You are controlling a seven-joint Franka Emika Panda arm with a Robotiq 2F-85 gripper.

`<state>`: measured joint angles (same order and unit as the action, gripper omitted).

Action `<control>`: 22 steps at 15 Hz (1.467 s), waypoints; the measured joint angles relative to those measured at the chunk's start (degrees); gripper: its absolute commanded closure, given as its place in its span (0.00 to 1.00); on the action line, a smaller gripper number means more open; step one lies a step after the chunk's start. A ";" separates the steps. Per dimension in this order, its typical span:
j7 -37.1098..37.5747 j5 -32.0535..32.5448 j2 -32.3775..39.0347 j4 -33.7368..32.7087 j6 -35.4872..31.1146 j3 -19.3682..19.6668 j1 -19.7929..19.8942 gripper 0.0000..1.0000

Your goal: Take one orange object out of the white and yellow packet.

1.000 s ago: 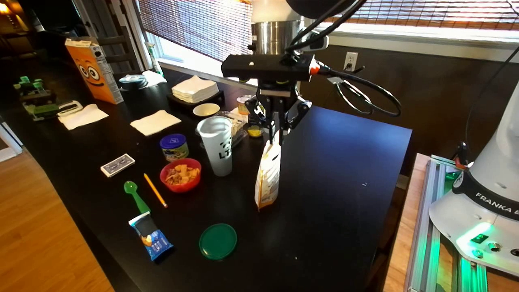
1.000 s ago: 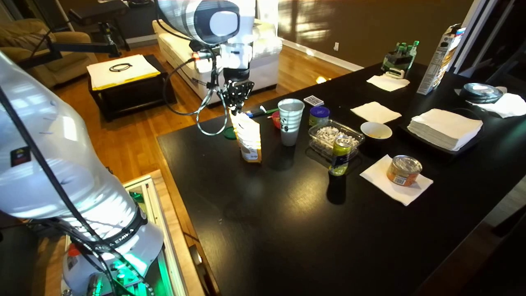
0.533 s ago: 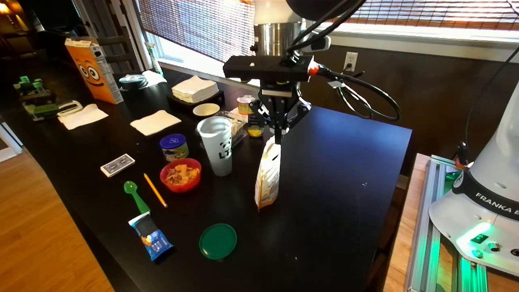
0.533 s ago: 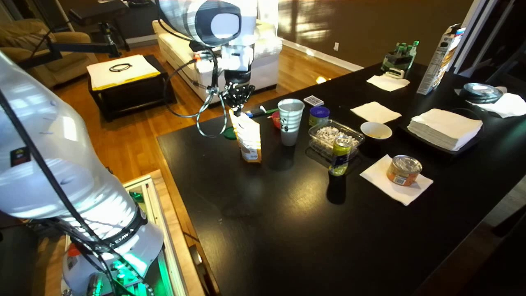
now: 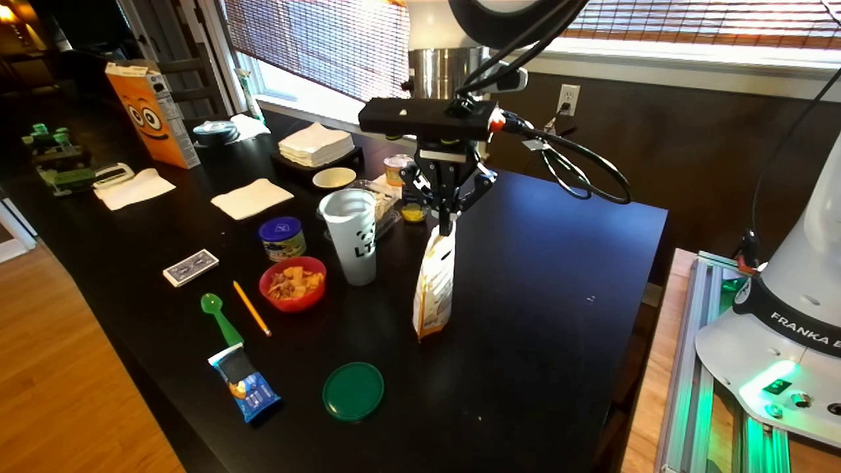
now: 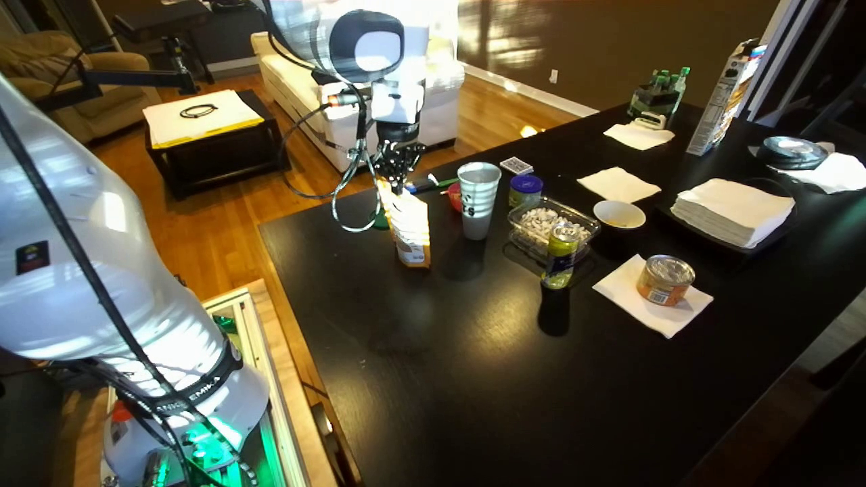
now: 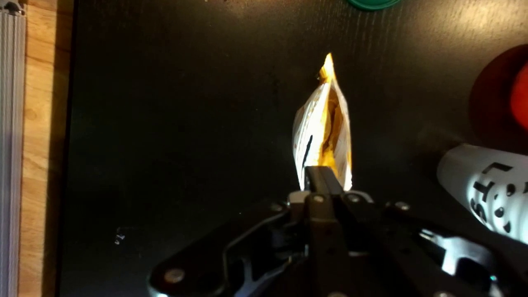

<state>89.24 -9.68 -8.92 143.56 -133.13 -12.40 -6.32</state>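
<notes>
End effector [image 5: 445, 231] is closed all the way, jaws together, pointing down right at the top of the white and yellow packet [image 5: 435, 289] — I see nothing pinched in it. Can't tell whether it touches the packet or sits just above the mouth. Packet stands upright on the surface [image 5: 525, 315], mouth parted; wrist view shows an orange-tan interior. Orange object: can't pick out a single piece in there, so exact position unclear. Rest, in an exterior view: white cup [image 5: 355, 246] upright near the packet, red bowl [image 5: 294, 306] of snack bits [image 5: 295, 281] just beside the cup, green lid [image 5: 353, 391] lying flat, pencil [image 5: 251, 309] next to green spoon [image 5: 227, 326] — spoon handle ends at the blue wrapper [image 5: 244, 383].
</notes>
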 measured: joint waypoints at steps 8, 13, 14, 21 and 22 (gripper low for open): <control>-0.01 0.00 1.02 -0.27 -1.36 0.31 0.00 1.00; -0.01 0.00 1.06 -0.31 -1.82 0.72 0.00 1.00; -0.05 0.00 1.09 -0.35 -1.86 0.83 0.00 1.00; -0.59 0.00 2.59 -1.27 -1.97 1.39 0.00 1.00; -0.59 -0.02 2.85 -1.40 -2.22 1.45 0.00 1.00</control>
<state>88.64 -9.70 -6.08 142.16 -135.35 -10.96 -6.32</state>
